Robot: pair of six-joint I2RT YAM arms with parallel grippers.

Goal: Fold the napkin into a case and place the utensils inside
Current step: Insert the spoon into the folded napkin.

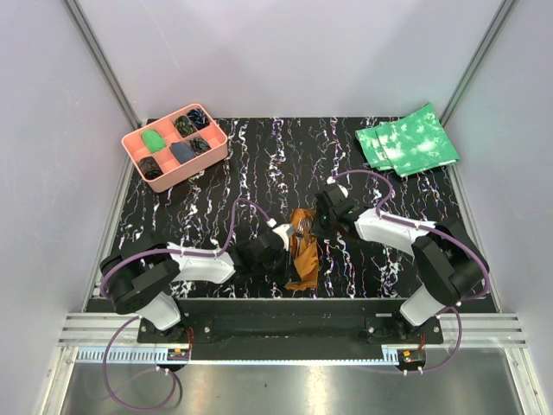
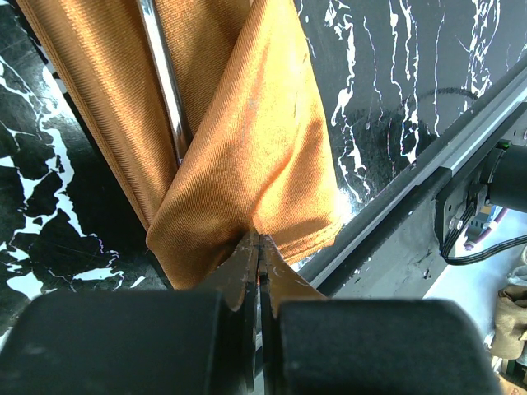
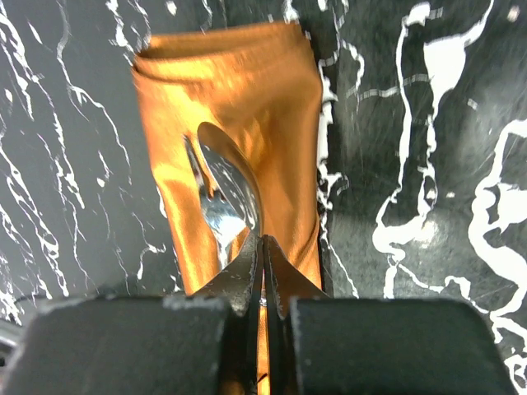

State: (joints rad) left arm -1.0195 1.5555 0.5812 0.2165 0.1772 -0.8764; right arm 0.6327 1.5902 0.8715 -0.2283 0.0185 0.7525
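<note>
The rust-brown napkin lies folded into a narrow strip near the table's front edge, between my two arms. The utensils' silver heads poke out at its far end. In the right wrist view those heads rest on the cloth, and my right gripper is shut with its tips pinching the spoon by its neck. In the left wrist view a silver handle runs under a diagonal flap of the napkin. My left gripper is shut on that flap's lower edge. In the overhead view my left gripper and right gripper flank the strip.
A pink compartment tray stands at the back left. Green mottled cloths are stacked at the back right. The metal rail of the table's front edge runs close in front of the napkin. Grey walls enclose the table.
</note>
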